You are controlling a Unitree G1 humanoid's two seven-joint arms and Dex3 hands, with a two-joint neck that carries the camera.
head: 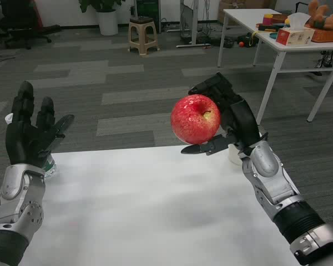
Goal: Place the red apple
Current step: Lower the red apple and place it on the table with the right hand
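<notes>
A red apple (pixel 195 118) with a yellowish patch hangs above the far edge of the white table (pixel 150 210). My right hand (pixel 228 119) grips it from the right side and from below. My left hand (pixel 30 133) is raised at the table's left edge, empty, with its fingers spread and pointing up.
A small white object (pixel 234 154) sits at the table's far right edge, partly hidden behind my right hand. Another small pale object (pixel 48 164) shows behind my left hand. Beyond lie grey carpet, a second white table (pixel 277 41) with clutter, a stool (pixel 142 33) and a plant pot (pixel 107 21).
</notes>
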